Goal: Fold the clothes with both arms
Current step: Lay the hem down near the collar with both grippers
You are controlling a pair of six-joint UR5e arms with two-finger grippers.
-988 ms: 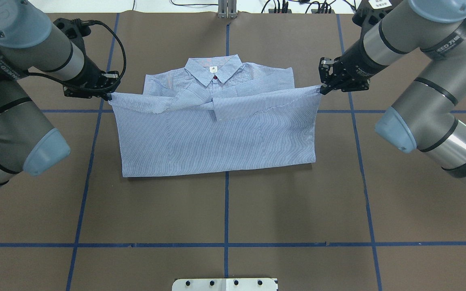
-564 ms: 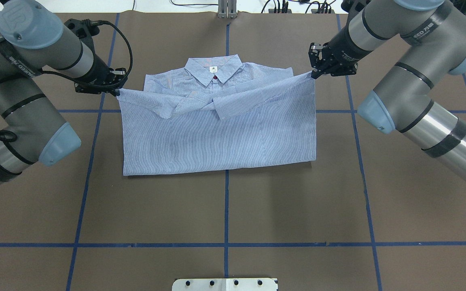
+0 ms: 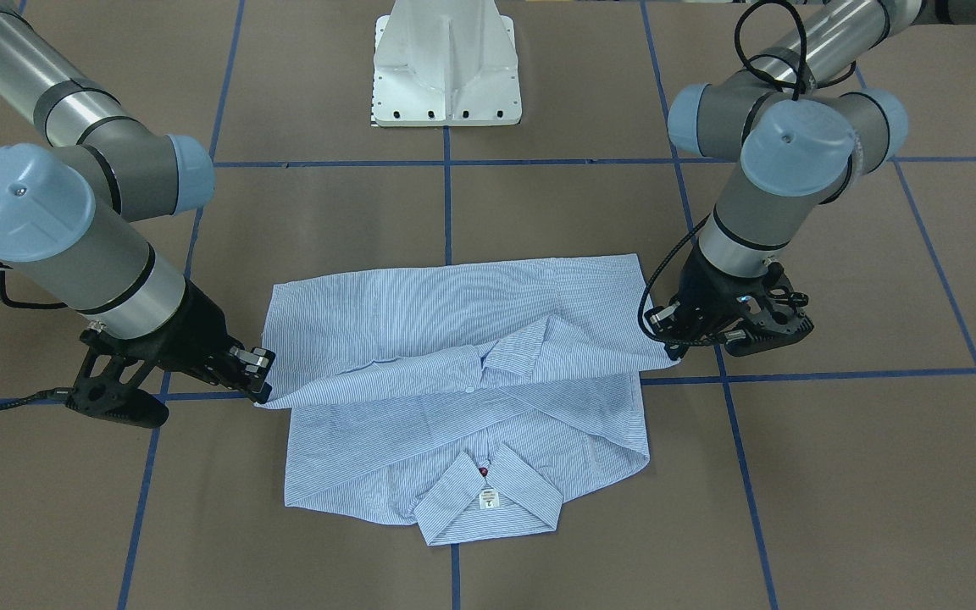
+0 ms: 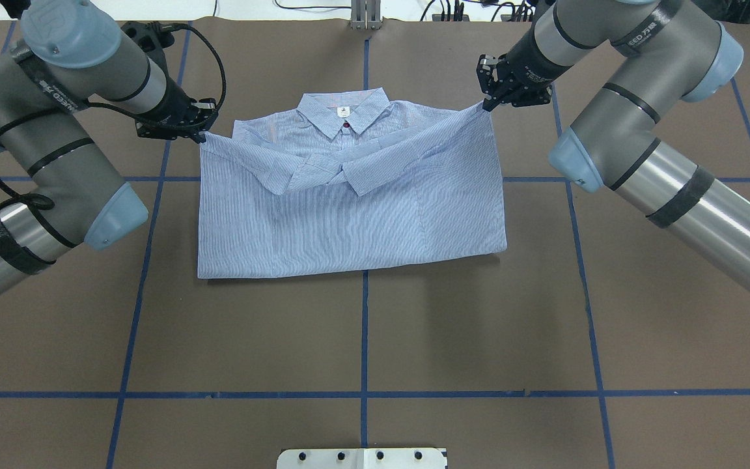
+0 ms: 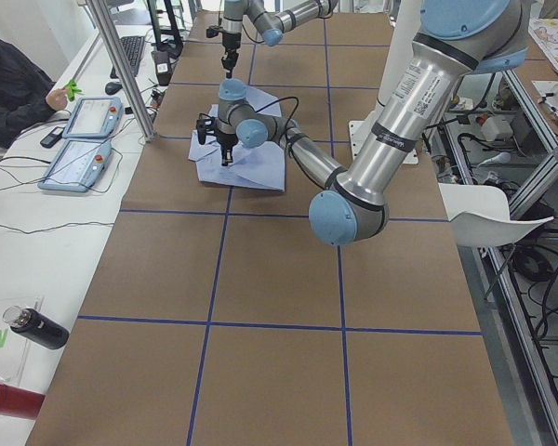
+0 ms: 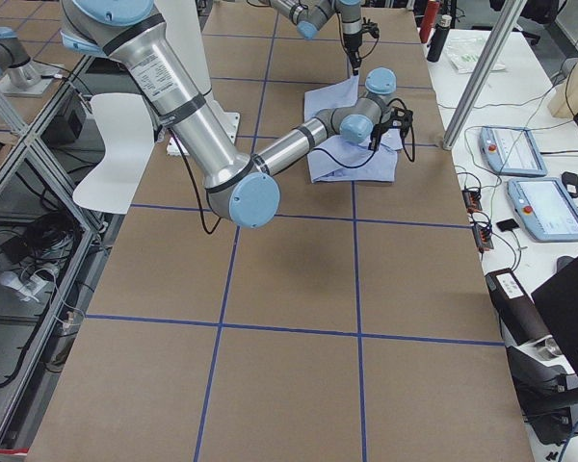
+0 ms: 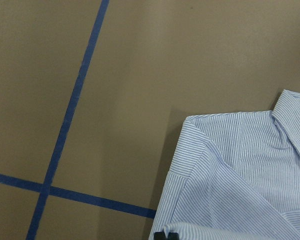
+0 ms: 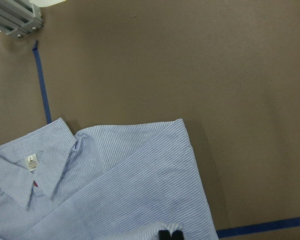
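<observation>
The light blue-and-white striped shirt (image 4: 349, 208) lies in the middle of the brown table, its lower half folded over toward the collar (image 4: 344, 114) with its white neck label. My left gripper (image 4: 200, 135) is shut on the folded edge's left corner, just above the shirt's left shoulder. My right gripper (image 4: 487, 104) is shut on the right corner, held a little above the right shoulder. In the front-facing view the shirt (image 3: 463, 398) spans between the left gripper (image 3: 666, 339) and right gripper (image 3: 261, 385). The wrist views show the shirt (image 7: 240, 175) (image 8: 115, 180) under the fingertips.
The white pedestal base (image 4: 362, 458) stands at the table's near edge. Blue tape lines (image 4: 364, 339) grid the brown table cover. An aluminium post (image 4: 366, 16) and cables sit at the far edge. An operator (image 5: 14, 88) and tablets are beside the table.
Both grippers have moved away from the robot toward the collar, carrying the folded edge with them. The raised fold now covers more of the shirt's upper part and hangs lower.
</observation>
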